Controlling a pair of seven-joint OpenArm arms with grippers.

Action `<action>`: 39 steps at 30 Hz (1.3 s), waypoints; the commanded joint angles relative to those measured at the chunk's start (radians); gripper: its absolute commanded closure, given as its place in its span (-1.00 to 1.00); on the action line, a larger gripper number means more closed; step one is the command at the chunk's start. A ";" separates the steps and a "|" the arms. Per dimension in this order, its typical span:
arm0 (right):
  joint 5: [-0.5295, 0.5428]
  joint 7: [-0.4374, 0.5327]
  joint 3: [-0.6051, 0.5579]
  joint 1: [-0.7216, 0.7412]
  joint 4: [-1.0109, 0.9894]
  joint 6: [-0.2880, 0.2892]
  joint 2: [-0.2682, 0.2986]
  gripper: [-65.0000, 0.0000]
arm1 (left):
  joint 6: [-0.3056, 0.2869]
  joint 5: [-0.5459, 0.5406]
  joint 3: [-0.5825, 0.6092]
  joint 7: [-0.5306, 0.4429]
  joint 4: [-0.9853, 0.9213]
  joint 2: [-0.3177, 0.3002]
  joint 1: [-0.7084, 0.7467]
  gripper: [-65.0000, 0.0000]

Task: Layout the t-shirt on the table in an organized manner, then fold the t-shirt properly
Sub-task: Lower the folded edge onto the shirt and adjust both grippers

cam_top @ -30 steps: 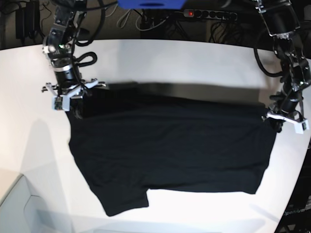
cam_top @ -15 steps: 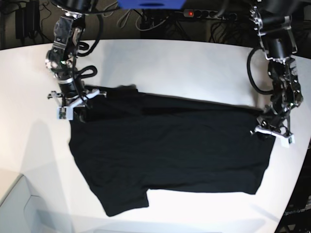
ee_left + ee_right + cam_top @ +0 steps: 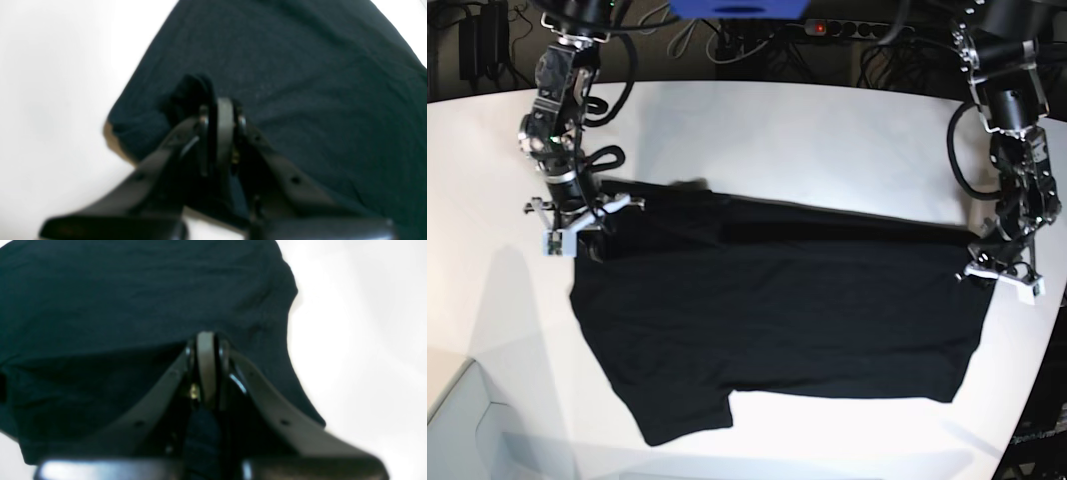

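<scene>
T-shirt (image 3: 777,310) now lies lowered across the table (image 3: 777,130); my right gripper (image 3: 577,215) at 9 o'clock and left gripper (image 3: 1002,272) at 3 stay clenched on its corners, so layout nears done.

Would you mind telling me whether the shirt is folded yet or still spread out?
Spread out, not folded. The shirt lies mostly flat across the table, its far corners pinched by the right claw and left claw.
</scene>
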 commanded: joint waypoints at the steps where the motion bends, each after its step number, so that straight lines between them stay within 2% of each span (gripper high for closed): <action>1: 0.014 0.031 -0.002 0.015 0.018 0.003 0.005 1.00 | -0.009 -0.003 -0.004 -0.020 0.018 -0.014 -0.022 1.00; 17: 0.014 0.031 0.003 0.034 -0.016 0.003 0.006 1.00 | -0.007 -0.006 -0.005 -0.020 0.011 -0.040 -0.008 0.99; 19: 0.014 0.031 0.004 0.034 -0.016 0.003 0.011 1.00 | -0.007 -0.005 -0.005 -0.023 0.007 -0.040 -0.008 0.90; 23: 0.014 0.030 0.000 0.032 -0.016 0.003 0.011 1.00 | -0.007 -0.009 -0.005 -0.029 0.007 -0.039 -0.013 0.49; 25: 0.014 0.028 0.000 0.032 -0.016 0.003 0.011 1.00 | -0.007 -0.011 -0.005 -0.031 0.007 -0.039 -0.015 0.37; 30: 0.014 0.028 0.003 0.034 -0.016 0.003 0.011 1.00 | -0.007 -0.012 -0.005 -0.072 0.008 -0.034 -0.044 0.36; 39: 0.014 0.028 0.003 0.034 -0.015 0.003 0.012 1.00 | -0.007 -0.012 -0.005 -0.080 0.007 -0.033 -0.081 0.36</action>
